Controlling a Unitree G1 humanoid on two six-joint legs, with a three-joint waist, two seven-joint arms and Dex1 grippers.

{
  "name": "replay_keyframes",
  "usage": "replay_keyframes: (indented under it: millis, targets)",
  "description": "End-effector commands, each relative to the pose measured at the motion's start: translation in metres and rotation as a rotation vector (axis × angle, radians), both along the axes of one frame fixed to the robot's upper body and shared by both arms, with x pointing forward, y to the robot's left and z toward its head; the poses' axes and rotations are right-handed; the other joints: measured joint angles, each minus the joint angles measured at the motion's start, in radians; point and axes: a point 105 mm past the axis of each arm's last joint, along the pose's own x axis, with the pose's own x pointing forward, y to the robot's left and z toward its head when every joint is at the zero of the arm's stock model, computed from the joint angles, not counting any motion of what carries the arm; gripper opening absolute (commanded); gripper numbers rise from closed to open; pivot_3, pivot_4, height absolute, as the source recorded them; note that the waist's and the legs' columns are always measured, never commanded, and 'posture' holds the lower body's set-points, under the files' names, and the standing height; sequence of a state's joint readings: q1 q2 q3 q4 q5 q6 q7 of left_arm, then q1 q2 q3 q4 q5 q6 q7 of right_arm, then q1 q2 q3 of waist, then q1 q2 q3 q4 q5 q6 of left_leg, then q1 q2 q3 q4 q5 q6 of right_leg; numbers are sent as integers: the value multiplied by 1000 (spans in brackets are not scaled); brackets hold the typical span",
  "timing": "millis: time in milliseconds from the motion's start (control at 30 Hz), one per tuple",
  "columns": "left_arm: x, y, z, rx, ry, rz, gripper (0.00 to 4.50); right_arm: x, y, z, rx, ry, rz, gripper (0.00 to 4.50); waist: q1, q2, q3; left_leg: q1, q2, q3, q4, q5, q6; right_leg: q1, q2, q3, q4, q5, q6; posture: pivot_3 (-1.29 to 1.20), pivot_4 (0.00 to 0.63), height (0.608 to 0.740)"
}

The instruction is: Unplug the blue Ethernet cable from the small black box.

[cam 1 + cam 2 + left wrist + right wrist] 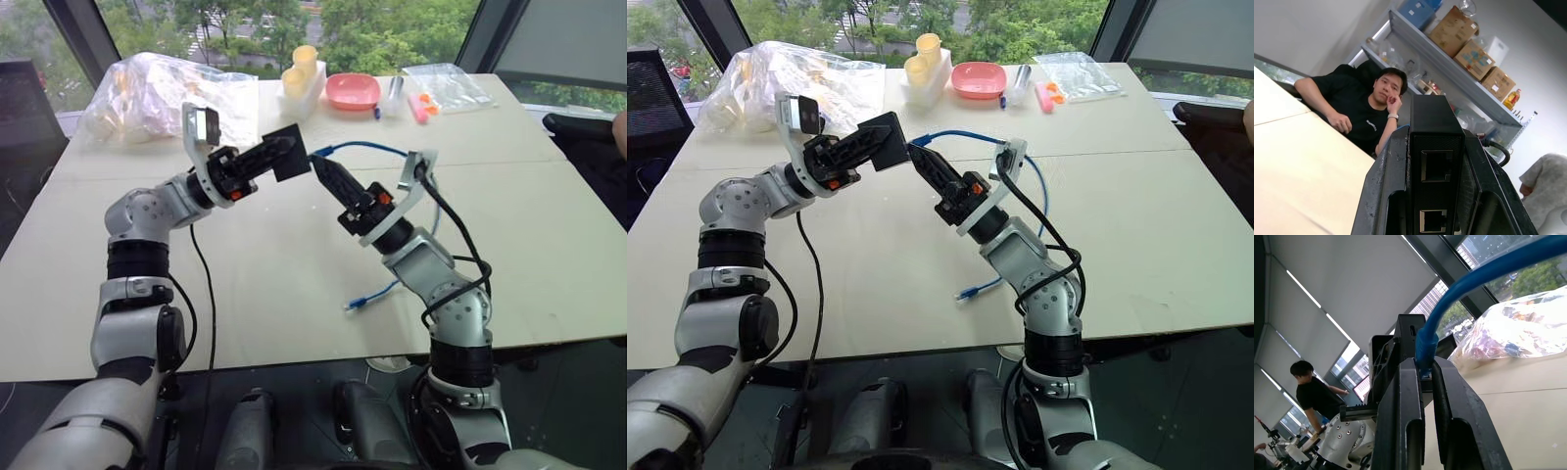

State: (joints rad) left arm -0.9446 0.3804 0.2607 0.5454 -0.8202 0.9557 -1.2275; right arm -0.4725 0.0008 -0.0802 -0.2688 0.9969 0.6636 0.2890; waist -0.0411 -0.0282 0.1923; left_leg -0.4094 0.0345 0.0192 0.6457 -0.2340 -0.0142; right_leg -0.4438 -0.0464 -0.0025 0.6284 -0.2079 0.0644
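Desk below both arms. Your left claw is pinching the small black box in the air, its two open sockets facing your left wrist. Your right claw is pressed onto the blue Ethernet cable at its plug end, just beside the box. The cable trails back past the right wrist to the desk. Judged: pull along the plug's axis, away from the box.

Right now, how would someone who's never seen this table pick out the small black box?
Over the middle of the pale table, the left gripper holds the small black box up in the air. It is flat, square and matte, and the blue Ethernet cable runs to it.
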Motion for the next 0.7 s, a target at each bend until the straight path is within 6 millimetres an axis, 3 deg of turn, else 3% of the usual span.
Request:
replay_keyframes:
  millis: [33,233,500,700]
  targets:
    - [-4,-1,13,-18,-50,-9,563,-2,2,4,-1,-23,-3,91,0,0,0,0,0,0,0,0,0,0,0,0,0,0,0,0,150,740]
    - [-1,2,11,-12,-45,10,563,1,0,1,-18,-12,-26,91,0,0,0,0,0,0,0,0,0,0,0,0,0,0,0,0,150,740]
    - [9,45,14,41,-59,163,563,25,-55,4,28,10,-250,91,-2,0,0,0,0,0,0,0,0,0,0,0,0,0,0,0,150,740]
    - [9,56,15,74,-67,179,563,30,-71,5,25,8,-307,91,5,0,0,0,0,0,-2,0,0,0,0,0,-1,0,0,0,150,740]
